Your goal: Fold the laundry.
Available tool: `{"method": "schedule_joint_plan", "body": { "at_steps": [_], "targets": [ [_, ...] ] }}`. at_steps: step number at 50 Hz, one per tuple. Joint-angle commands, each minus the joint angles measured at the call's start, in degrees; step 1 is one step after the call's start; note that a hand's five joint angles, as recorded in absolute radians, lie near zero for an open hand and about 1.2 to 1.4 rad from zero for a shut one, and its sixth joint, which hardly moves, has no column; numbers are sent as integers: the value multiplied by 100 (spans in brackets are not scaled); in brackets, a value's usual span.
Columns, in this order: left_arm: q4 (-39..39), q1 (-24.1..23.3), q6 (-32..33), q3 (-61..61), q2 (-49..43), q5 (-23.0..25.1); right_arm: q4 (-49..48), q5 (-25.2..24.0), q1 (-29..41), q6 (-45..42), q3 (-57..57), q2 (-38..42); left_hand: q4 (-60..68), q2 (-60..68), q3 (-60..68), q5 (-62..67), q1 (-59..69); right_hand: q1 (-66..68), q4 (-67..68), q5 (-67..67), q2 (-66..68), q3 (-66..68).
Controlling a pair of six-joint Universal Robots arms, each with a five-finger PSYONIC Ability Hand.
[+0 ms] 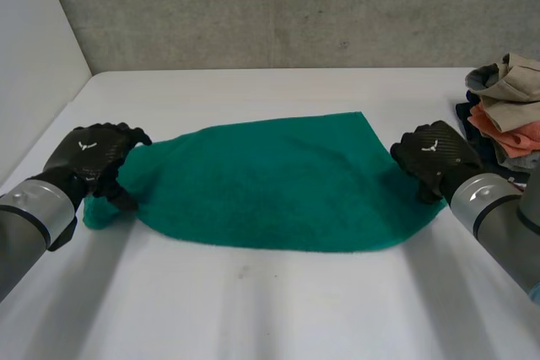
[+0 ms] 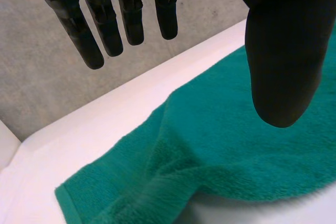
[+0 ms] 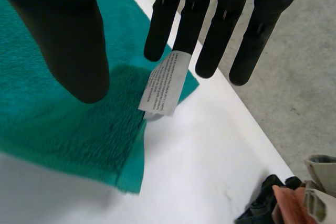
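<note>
I see a green towel (image 1: 270,183) spread flat mid-frame on the white table (image 1: 270,309), its long axis running left to right. My left hand (image 1: 89,158) is at its left end, fingers straight, thumb apart, holding nothing. My right hand (image 1: 430,158) is at the right corner, also unclenched, with a white label (image 3: 165,83) at its fingertips. Bare table lies above and below the towel. A clothes pile (image 1: 506,107) sits at upper right.

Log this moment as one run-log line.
green towel: spread on table, left end bunched | left hand: open, at left end | right hand: open, at corner with white label | clothes pile: table's right edge
</note>
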Motion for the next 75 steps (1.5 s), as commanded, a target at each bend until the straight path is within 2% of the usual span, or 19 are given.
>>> {"method": "schedule_joint_plan", "body": {
  "at_steps": [1,8,14,23,31,39,56,75],
  "targets": [
    [-399,-41,67,-105,59,139,568,-175,-242,-201,-202,-260,51,0,-2,100,8,-904,-880,-774,-909,-935],
    [-979,-41,523,-254,-2,561,2037,-421,-743,-1316,-281,-331,102,51,48,150,59,-1398,-1373,-1267,-1403,-1428],
    [-954,12,911,-352,-152,597,1960,-466,-919,-1450,-123,-349,119,68,65,167,76,-1296,-1272,-1166,-1301,-1327],
    [-664,-32,849,-325,-205,544,1898,-852,-1385,-1494,316,-463,68,17,15,117,25,-860,-836,-729,-865,-891],
    [-532,-120,832,-255,-240,456,1661,-1458,-1658,-1511,720,-490,1,-50,-52,50,-42,-809,-784,-678,-814,-839],
    [-514,-146,823,-193,-337,421,1223,-1705,-1614,-1468,896,-367,-100,-151,-154,-51,-143,-1413,-1388,-1282,-1418,-1443],
    [-409,-147,823,-193,-407,421,299,-1688,-1157,-1459,510,775,-151,-201,-204,-102,-194,-1313,-1289,-1183,-1318,-1344],
    [-383,-129,823,-185,-425,421,-422,-1573,-990,-1415,53,1487,-268,-319,-322,-220,-311,-136,-112,-6,-141,-167]
  ]
}}
